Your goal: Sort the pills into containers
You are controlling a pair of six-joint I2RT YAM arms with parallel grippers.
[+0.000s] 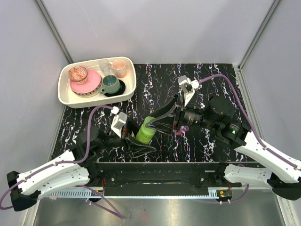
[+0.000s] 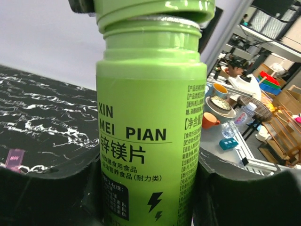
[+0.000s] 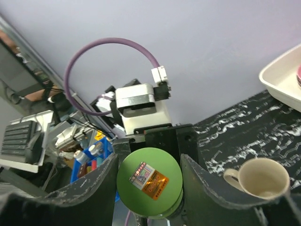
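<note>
The lime-green bottle [image 1: 145, 132] lies tilted between both arms above the table. My left gripper [image 1: 137, 141] is shut on its body, and the label fills the left wrist view [image 2: 146, 141] between my fingers [image 2: 244, 193]. My right gripper [image 1: 159, 123] is shut on the darker green cap [image 3: 149, 181], seen end-on with an orange sticker. In the left wrist view the cap [image 2: 155, 9] sits raised and slightly askew above the bare threaded neck. The magenta-purple pill box [image 1: 181, 130] lies under the right arm, mostly hidden; a bit shows in the left wrist view [image 2: 14, 157]. No pills are visible.
A cream tray [image 1: 66, 96] at the back left holds a pink plate, a teal cup [image 1: 111, 84], a pink cup [image 1: 119, 68] and a glass. A beige mug [image 3: 261, 181] stands on the black marbled table near the right gripper. The tray's corner [image 3: 282, 77] shows beyond it.
</note>
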